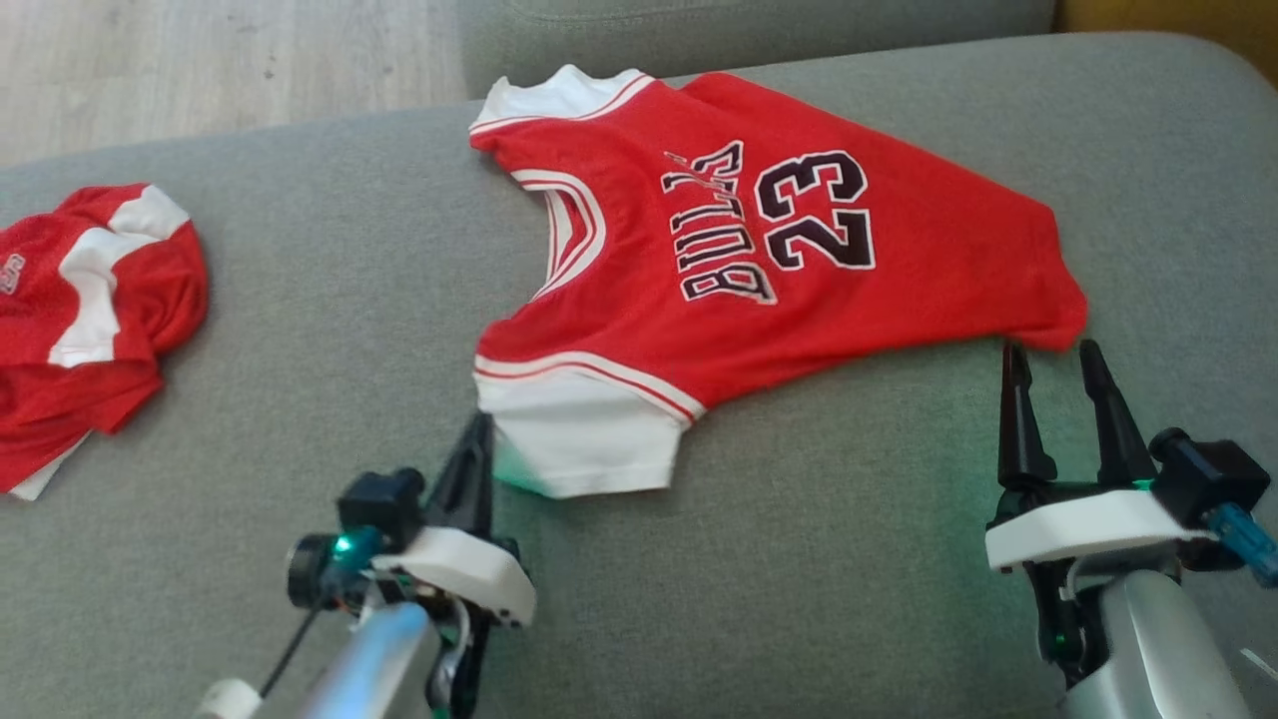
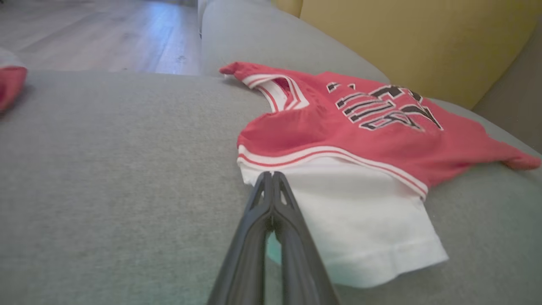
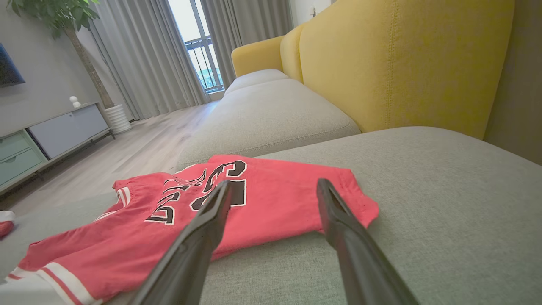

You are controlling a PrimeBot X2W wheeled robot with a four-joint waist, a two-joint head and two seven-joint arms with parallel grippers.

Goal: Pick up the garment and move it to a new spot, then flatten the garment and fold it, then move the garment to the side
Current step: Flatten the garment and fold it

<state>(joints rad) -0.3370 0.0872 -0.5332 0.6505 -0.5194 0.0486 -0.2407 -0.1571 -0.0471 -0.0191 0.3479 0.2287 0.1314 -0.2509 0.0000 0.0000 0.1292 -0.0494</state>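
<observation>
The jersey (image 1: 759, 250) lies lengthwise between my left gripper (image 1: 482, 421), pressed together at its sleeve edge, and right gripper (image 1: 1050, 355), spread just short of its hem.

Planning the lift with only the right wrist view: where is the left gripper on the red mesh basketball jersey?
Observer: The left gripper is shut at the near corner of the red mesh basketball jersey's white sleeve; whether cloth is pinched I cannot tell.
Operator: Anything else on the grey fabric sofa cushion?
Observer: A crumpled red-and-white garment lies at its far left, apart from the jersey.
</observation>
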